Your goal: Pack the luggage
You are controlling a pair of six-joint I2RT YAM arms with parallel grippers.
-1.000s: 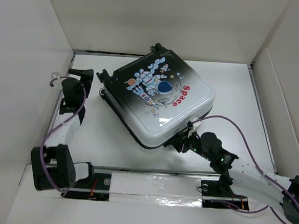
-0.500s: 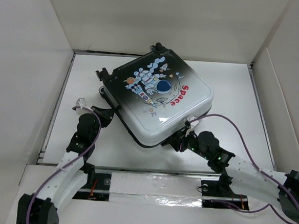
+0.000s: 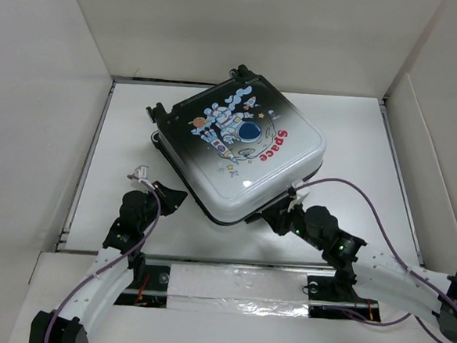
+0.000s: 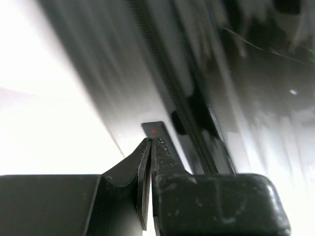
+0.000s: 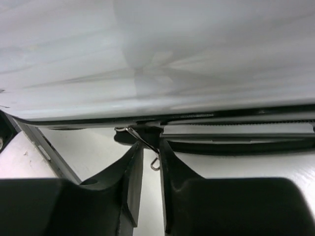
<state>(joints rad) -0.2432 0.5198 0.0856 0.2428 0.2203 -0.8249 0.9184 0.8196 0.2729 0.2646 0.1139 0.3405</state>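
Observation:
The luggage [image 3: 246, 141] lies flat and closed on the white table, astronaut print and red "Space" facing up, turned diagonally. My left gripper [image 3: 176, 198] is shut with nothing between its fingers, just off the case's near-left edge. In the left wrist view its tips [image 4: 150, 141] point at a small dark tab with a red dot [image 4: 156, 132] beside the blurred zipper line [image 4: 162, 69]. My right gripper [image 3: 266, 216] is at the near edge. There its jaws [image 5: 150, 145] stand narrowly apart around the metal zipper pull [image 5: 155, 164], below the white shell [image 5: 172, 59].
White walls box in the table on the left [image 3: 51, 128], back and right [image 3: 441, 155]. A taped rail [image 3: 236, 286] runs along the near edge between the arm bases. Purple cables loop off both arms. The case's wheels [image 3: 155, 115] point toward the back left.
My left arm swung from the case's far-left side to its near-left edge, and its jaws went shut. My right jaws narrowed around the zipper pull. The luggage barely shifted.

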